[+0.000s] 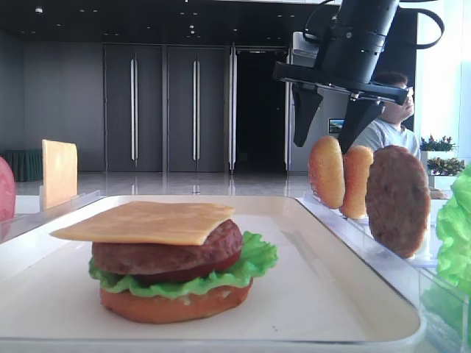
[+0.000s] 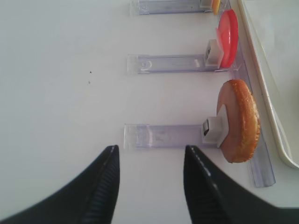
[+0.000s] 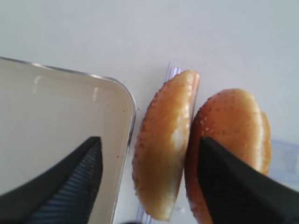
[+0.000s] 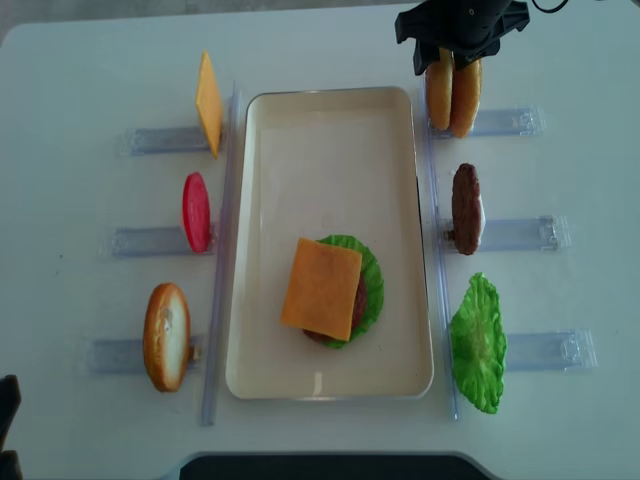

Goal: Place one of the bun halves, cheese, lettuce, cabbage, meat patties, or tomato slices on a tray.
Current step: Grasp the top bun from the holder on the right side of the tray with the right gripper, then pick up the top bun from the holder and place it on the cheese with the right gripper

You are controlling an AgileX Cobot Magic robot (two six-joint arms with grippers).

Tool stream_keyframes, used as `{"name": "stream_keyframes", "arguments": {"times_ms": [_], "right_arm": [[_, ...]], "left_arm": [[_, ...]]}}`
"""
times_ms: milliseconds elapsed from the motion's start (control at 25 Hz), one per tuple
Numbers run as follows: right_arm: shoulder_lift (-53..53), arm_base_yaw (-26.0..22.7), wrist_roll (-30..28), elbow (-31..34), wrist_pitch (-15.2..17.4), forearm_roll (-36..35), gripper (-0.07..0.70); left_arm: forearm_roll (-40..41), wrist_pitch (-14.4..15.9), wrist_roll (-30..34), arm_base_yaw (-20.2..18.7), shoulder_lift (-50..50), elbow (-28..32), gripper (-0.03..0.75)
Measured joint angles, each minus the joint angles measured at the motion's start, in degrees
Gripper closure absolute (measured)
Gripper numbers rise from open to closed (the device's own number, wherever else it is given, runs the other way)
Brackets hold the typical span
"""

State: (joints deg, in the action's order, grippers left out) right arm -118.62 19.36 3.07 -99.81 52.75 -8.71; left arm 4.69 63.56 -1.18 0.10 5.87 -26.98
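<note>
Two sesame bun halves (image 4: 438, 95) (image 4: 466, 98) stand on edge in a clear holder just right of the white tray's (image 4: 320, 150) far corner. My right gripper (image 4: 453, 55) hangs over them, open. In the right wrist view the left bun half (image 3: 163, 140) sits between the fingers, and the right finger (image 3: 233, 186) overlaps the second one (image 3: 233, 116). On the tray, cheese (image 4: 320, 288) tops a stack of patty (image 1: 169, 254), lettuce (image 4: 372, 280) and bun. My left gripper (image 2: 150, 149) is open over bare table.
Clear holders line both sides of the tray. On its left are an upright cheese slice (image 4: 207, 100), a tomato slice (image 4: 196, 212) and a bun bottom (image 4: 167, 335). On its right are a meat patty (image 4: 466, 208) and a lettuce leaf (image 4: 478, 342). A person (image 1: 390, 125) sits behind.
</note>
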Motion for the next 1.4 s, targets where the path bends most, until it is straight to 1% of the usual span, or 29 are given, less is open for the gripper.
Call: {"name": "stream_keyframes", "arguments": {"times_ms": [360,520,600,800,1080,1200,1240,1280,1400], "right_arm": [[-0.8,0.0,0.0,0.0,-0.5,0.5,0.279],[-0.9,0.0,0.0,0.0,-0.3,0.8,0.384],[-0.9,0.0,0.0,0.0,-0.3,0.8,0.416],[-0.9,0.0,0.0,0.0,0.0,0.7,0.418],[2.5,0.1,0.0,0.1,2.2,0.7,0.419],[6.9,0.2,0.0,0.1,4.2,0.7,0.419],[8.6,0.3,0.0,0.1,5.6,0.9,0.42],[10.3,0.6,0.3,0.1,7.3,1.1,0.424],[15.0,1.4,2.8,0.1,14.3,0.9,0.429]], "left_arm": [[0.0,0.0,0.0,0.0,0.0,0.0,0.37],[0.0,0.0,0.0,0.0,0.0,0.0,0.37],[0.0,0.0,0.0,0.0,0.0,0.0,0.37],[0.0,0.0,0.0,0.0,0.0,0.0,0.37],[0.0,0.0,0.0,0.0,0.0,0.0,0.37],[0.0,0.0,0.0,0.0,0.0,0.0,0.37],[0.0,0.0,0.0,0.0,0.0,0.0,0.37],[0.0,0.0,0.0,0.0,0.0,0.0,0.37],[0.0,0.0,0.0,0.0,0.0,0.0,0.37]]}}
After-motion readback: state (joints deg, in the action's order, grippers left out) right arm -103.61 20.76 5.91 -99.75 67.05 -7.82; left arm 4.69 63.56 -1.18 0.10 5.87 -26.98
